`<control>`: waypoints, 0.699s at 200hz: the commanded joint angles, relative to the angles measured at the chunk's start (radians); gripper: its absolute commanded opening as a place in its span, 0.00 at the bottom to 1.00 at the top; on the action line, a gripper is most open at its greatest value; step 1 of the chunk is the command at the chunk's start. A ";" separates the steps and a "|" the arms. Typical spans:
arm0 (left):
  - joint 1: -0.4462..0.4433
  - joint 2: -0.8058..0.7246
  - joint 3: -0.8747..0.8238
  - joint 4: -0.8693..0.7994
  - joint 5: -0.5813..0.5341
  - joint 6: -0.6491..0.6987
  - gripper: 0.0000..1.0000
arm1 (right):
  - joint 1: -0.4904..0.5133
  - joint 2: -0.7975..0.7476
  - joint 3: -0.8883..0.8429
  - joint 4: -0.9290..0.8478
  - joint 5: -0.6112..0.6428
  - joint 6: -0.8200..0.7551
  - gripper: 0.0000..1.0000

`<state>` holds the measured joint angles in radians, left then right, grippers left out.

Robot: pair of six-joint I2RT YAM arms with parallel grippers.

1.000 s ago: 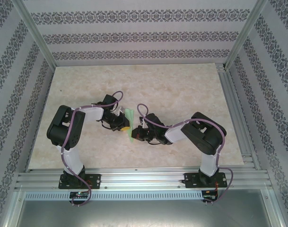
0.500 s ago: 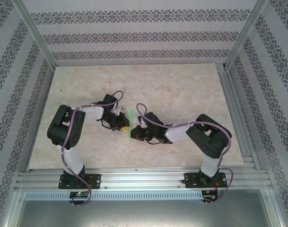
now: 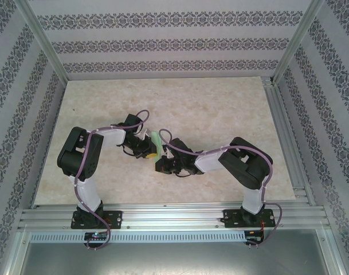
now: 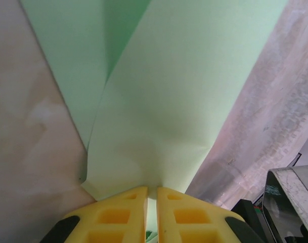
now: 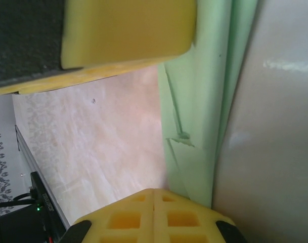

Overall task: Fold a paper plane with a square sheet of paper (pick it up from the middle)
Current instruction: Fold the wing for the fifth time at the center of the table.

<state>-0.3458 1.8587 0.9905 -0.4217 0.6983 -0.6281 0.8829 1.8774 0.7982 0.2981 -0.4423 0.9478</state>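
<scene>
Between its nearly closed yellow fingers, the left pincer point(image 4: 152, 191) pinches one edge of the folded sheet of paper point(image 4: 169, 101), which spreads away from it over the marble-patterned surface point(image 4: 27, 126). Close by, the right pincer point(image 5: 154, 193) has its pads pressed together, the green sheet running past beside it.

- No legible text, label, brand, number or sign is found.
- Only a repeating ornament, with no lettering, is seen on the wall panels point(image 3: 163, 44).
</scene>
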 commanded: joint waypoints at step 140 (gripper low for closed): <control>0.020 0.026 0.013 -0.023 0.004 0.032 0.15 | -0.027 0.029 0.026 0.006 -0.026 0.005 0.03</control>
<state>-0.3405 1.8603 0.9909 -0.4221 0.7021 -0.6281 0.8326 1.8427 0.7921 0.2844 -0.4351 0.9337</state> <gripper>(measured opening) 0.147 0.046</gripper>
